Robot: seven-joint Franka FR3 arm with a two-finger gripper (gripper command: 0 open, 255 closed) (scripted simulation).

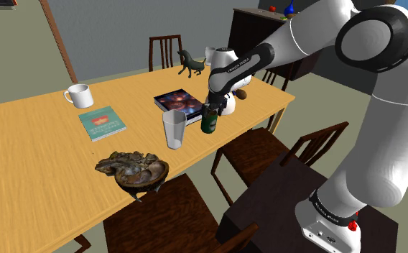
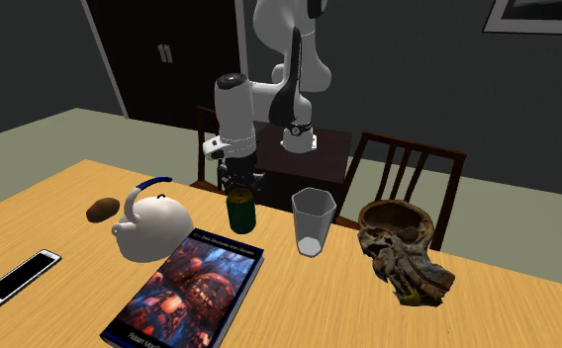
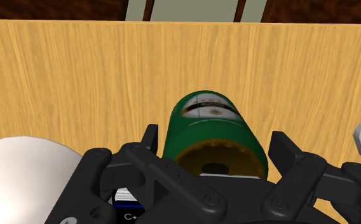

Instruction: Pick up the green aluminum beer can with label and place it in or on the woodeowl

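**Shoulder view:** The white arm stretches from its dark stand [image 1: 281,194] over a wooden table [image 1: 37,144], with the black gripper [image 1: 210,110] set low over the green can [image 1: 210,124]. The can stands upright near the table's right end, just right of a clear glass [image 1: 174,129] and on the near side of a dark picture book [image 1: 181,102]. The gnarled wooden bowl [image 1: 134,171] sits at the near edge, well apart from the can and to its left. Farther left lie a teal book [image 1: 102,123] and a white mug [image 1: 79,95]. A dark horse figurine [image 1: 189,65] stands at the far edge. Wooden chairs ring the table, and a dark cabinet [image 1: 249,29] stands by the far wall.

**Second exterior view:** The gripper [image 2: 241,180] hangs directly over the can [image 2: 240,212], which stands between a white teapot [image 2: 152,227] on the left and the glass [image 2: 312,222] on the right. The bowl [image 2: 400,247] lies farther right, apart from both. A white phone [image 2: 20,276] and a brown lump [image 2: 103,209] rest at the left. The picture book [image 2: 190,287] lies nearest the camera. The wall behind is dark.

**Wrist view:** The 2 fingers [image 3: 149,137] stand apart on either side of the can [image 3: 208,124]. A sliver of tabletop shows between each finger and the can, so the gripper [image 3: 215,135] straddles it without clasping.
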